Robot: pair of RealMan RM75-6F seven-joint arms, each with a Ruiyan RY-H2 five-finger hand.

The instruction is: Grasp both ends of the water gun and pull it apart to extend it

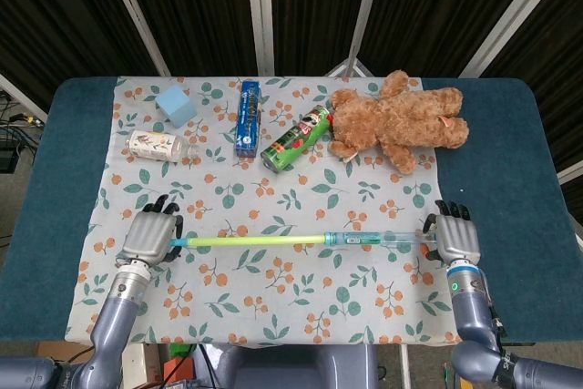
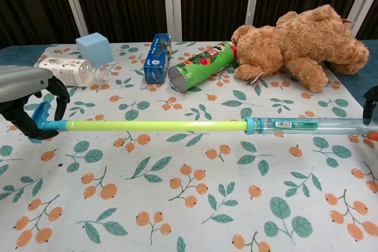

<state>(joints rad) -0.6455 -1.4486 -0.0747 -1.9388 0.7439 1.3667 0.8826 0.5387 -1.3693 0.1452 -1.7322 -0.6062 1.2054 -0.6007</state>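
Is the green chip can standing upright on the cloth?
No, the green chip can lies on its side, its metal bottom facing the camera, between the blue box and the teddy bear.

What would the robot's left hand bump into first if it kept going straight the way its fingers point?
Probably the plastic bottle: the left hand points up the table toward it, though depth is hard to judge.

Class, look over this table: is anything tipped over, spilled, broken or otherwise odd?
Nothing spilled or broken. The green can and clear bottle lie on their sides, and the teddy bear sprawls flat. The water gun hangs level between the left hand and right hand.
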